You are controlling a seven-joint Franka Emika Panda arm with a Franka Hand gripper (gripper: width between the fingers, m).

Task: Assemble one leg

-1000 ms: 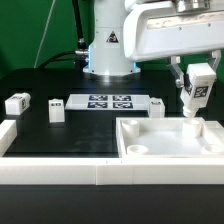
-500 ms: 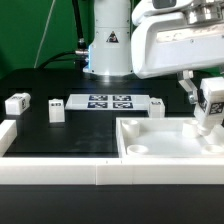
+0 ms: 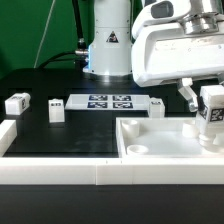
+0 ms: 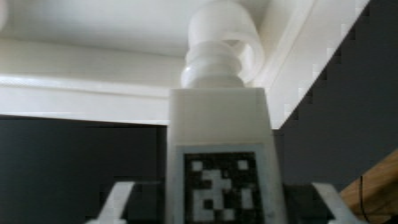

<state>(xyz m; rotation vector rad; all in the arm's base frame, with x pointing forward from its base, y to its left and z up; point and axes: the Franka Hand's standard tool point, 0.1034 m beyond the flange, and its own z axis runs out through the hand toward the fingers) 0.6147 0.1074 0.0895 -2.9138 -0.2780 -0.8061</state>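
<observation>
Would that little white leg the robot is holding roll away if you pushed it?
Probably not: the leg has flat square sides, so it would likely slide or tip instead. It seems stiff, jutting straight from the gripper without drooping. Its narrow rounded end might make it wobbly stood that way.

We see the exterior view brightly and evenly lit; we cannot tell where the light comes from. The white tray-like piece [image 3: 170, 153] and the white housing [image 3: 175, 50] on the arm are close to washed out against the black table [image 3: 60, 135]. Shadows are soft and faint, greyest inside the tray's walls. The picture is coarse and slightly soft throughout. In the wrist view we find everything blurred: the leg [image 4: 219, 120], very close to the lens, is out of focus, its tag [image 4: 221, 190] is smeared, and the pale rim [image 4: 107, 75] behind has fuzzy edges. The dark areas there are dark charcoal grey.
</observation>
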